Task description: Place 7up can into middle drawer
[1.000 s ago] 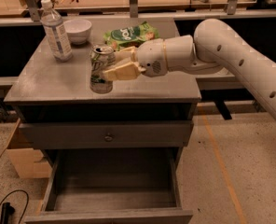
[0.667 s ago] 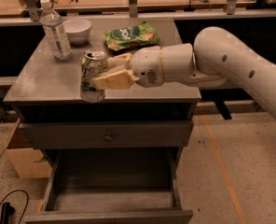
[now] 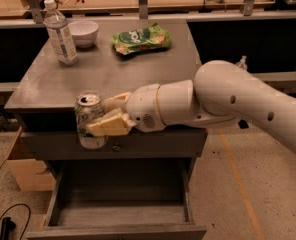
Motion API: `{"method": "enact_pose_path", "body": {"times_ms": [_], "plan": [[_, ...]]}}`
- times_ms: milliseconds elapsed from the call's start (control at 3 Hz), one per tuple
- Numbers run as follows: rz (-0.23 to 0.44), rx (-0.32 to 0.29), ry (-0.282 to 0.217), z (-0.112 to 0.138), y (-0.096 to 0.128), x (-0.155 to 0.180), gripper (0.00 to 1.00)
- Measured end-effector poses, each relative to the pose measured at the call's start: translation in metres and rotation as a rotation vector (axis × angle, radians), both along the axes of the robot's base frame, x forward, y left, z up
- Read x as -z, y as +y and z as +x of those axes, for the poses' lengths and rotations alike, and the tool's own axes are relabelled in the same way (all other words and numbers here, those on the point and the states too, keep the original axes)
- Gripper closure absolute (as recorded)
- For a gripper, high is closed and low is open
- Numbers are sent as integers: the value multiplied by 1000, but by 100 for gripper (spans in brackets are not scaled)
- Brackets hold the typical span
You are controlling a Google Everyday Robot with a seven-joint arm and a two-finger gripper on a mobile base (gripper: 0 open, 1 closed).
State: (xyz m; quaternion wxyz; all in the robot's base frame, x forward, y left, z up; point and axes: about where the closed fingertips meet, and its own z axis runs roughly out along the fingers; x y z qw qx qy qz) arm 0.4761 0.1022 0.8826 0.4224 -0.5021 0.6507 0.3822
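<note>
7up can (image 3: 90, 119) upright, pinched between jaws at cabinet (image 3: 113, 74) front edge, above open middle drawer (image 3: 120, 211).

The upright 7up can (image 3: 89, 110), clasped by the tool (image 3: 98, 117), hangs above the open middle drawer (image 3: 123, 215).

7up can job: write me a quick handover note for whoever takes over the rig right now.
Gripper: shut on the 7up can, holding it upright, just past the front edge of the cabinet top.
Middle drawer: pulled open below the can, nothing visible inside.
Done: can grasped and off the cabinet top.
Left: lower the can into the drawer, release, withdraw the arm.
</note>
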Motion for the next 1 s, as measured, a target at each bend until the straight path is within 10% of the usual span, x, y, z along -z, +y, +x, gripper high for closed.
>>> {"method": "enact_pose_path", "body": {"times_ms": [1000], "plan": [[-21,16,11,-23,17,54,100]]}}
